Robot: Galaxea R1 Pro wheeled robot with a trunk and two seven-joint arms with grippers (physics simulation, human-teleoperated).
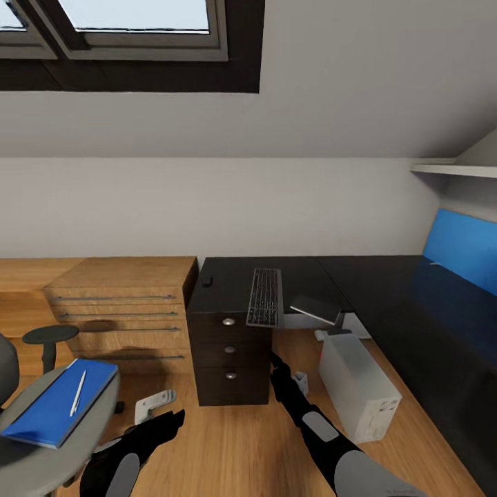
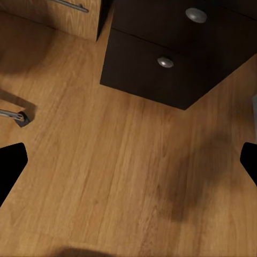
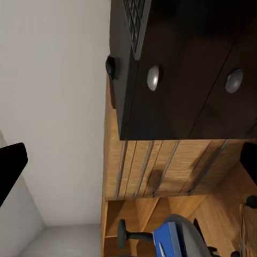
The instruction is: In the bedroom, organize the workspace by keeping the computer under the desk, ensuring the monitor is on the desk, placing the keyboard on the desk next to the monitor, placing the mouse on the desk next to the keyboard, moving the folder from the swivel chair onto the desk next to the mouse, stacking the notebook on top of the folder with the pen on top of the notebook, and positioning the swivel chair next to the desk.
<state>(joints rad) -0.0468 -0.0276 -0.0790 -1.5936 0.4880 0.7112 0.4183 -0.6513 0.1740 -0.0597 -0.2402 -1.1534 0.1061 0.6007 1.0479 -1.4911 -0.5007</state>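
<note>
The black keyboard (image 1: pixel 265 297) lies on the glossy black desk (image 1: pixel 373 276), overhanging its front edge above the drawer unit (image 1: pixel 230 359). The small black mouse (image 1: pixel 207 281) (image 3: pixel 111 67) sits at the desk's left corner. A thin grey notebook (image 1: pixel 316 308) juts out past the desk edge, above the light-grey computer (image 1: pixel 359 386) on the floor. The blue folder (image 1: pixel 59 404) (image 3: pixel 167 240) rests on the swivel chair (image 1: pixel 41 449) seat with the pen (image 1: pixel 78 393) on it. My left gripper (image 1: pixel 166 422) (image 2: pixel 128 160) hangs open over bare floor. My right gripper (image 1: pixel 277 364) (image 3: pixel 128 160) is open, facing the drawer unit. The monitor is out of view.
A light-wood chest of drawers (image 1: pixel 124 304) stands left of the desk. A blue wall panel (image 1: pixel 459 248) and a white shelf (image 1: pixel 449 168) are at the right. A chrome chair leg (image 1: pixel 155 404) lies between the chair and the drawer unit.
</note>
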